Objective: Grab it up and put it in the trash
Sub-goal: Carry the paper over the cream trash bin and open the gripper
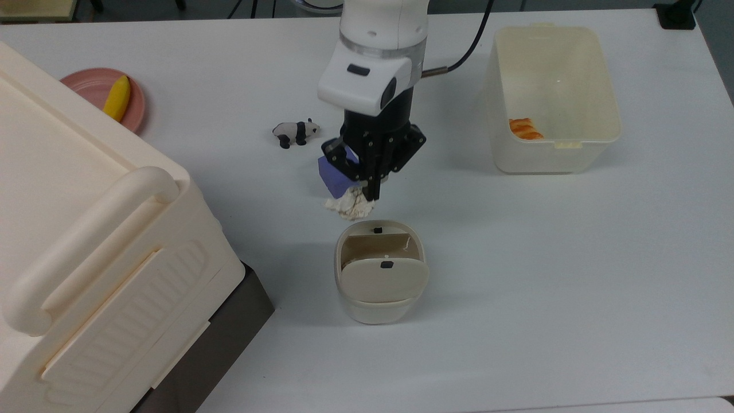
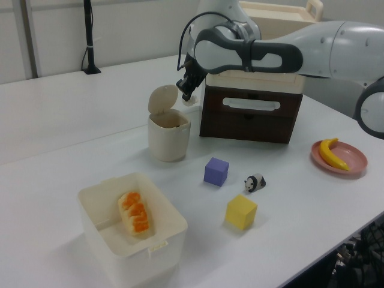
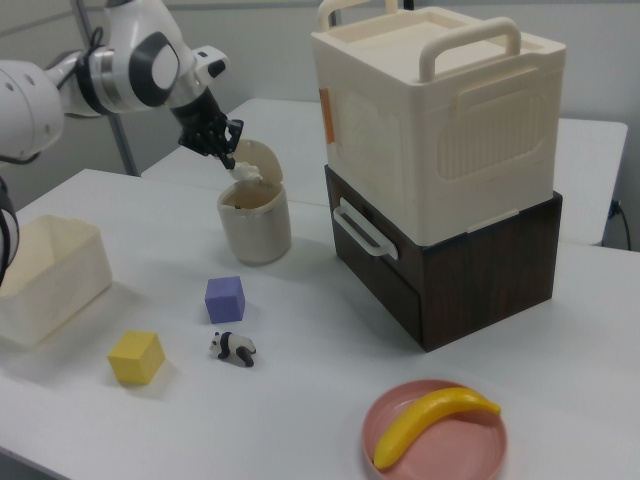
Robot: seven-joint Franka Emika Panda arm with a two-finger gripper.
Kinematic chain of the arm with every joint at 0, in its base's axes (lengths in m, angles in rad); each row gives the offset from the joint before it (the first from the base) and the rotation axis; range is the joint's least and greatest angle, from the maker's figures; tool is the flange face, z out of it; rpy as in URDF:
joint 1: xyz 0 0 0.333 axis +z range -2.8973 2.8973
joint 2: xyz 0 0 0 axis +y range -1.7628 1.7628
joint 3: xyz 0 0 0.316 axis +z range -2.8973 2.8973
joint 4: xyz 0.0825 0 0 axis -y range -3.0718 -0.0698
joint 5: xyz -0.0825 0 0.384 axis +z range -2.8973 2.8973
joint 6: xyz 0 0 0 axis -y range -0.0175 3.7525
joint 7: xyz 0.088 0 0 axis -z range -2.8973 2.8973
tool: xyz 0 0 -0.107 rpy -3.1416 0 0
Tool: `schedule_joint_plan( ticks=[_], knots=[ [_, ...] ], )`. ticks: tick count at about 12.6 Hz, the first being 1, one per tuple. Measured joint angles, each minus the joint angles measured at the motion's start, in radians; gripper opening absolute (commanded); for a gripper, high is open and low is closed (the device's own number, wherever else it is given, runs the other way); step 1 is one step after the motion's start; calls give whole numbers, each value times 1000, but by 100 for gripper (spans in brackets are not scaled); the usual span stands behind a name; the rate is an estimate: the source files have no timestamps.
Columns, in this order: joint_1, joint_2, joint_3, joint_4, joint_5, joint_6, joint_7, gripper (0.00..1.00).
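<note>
Paper carried, not yet binned.
Gripper pinches crumpled off-white paper wad aloft beside small beige flap-lid bin; release into opening remains.

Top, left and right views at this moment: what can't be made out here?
- Inside of the trash bin: its tilted flap covers most of the opening in the top view; the left and right views look from the side.
- Yellow cube: the arm hides it in the top view.
- Purple cube: partly hidden by the gripper in the top view.
</note>
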Motion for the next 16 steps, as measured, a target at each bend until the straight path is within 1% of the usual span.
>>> schedule_joint_plan(
  ticks=[4, 7, 8, 11, 12, 13, 16],
  knots=[
    [-15, 50, 0, 0, 0, 100, -72, 0],
    [-19, 70, 0, 0, 0, 143, -92, 0],
    [-19, 73, 0, 0, 0, 155, -93, 20],
    [-19, 77, 5, 0, 0, 163, -97, 32],
    [-18, 78, 7, 0, 0, 163, -99, 97],
    [-16, 78, 11, 0, 0, 163, -109, 100],
    [-2, 83, 20, -2, 0, 163, -113, 100]
  ],
)
